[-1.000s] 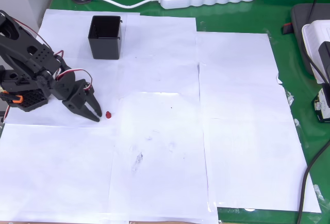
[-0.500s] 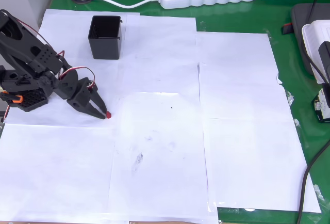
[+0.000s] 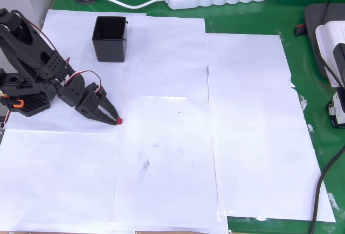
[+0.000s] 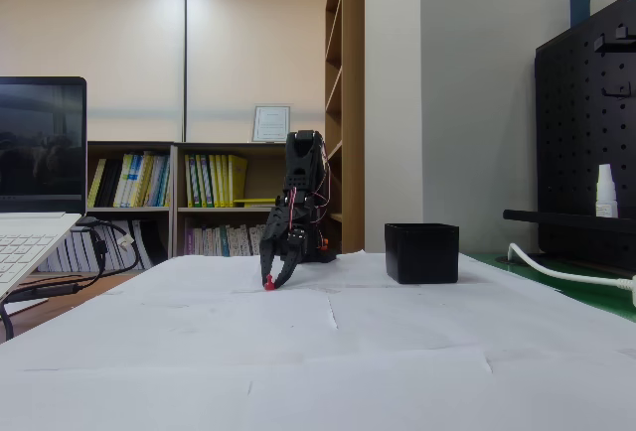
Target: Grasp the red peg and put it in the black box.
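Narrowed black two-finger claw point(image 3: 115, 119) pinches the tiny bright red stubby peg point(image 3: 118, 121) at paper level, so lifting and carrying to the square black plastic box point(image 3: 110, 39) remain.

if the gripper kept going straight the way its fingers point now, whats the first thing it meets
The gripper points down and to the right in the overhead view, with the red peg already at its fingertips. Just beyond that is probably only the white paper on the table, since the tips sit low.
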You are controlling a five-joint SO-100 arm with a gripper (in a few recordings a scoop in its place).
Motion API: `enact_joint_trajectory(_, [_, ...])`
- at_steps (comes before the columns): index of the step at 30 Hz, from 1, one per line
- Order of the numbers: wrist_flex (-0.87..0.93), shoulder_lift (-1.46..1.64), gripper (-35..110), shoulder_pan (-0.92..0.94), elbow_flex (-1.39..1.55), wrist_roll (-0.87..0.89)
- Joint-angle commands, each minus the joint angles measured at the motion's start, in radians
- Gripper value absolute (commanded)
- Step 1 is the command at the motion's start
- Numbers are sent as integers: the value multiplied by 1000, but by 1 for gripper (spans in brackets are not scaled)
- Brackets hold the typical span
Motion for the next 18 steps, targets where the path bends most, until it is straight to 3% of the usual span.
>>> enact_joint_trajectory(1, [-92,91,0,17,17,-9])
enact_joint_trajectory(18, [-367,408,0,23,164,-5])
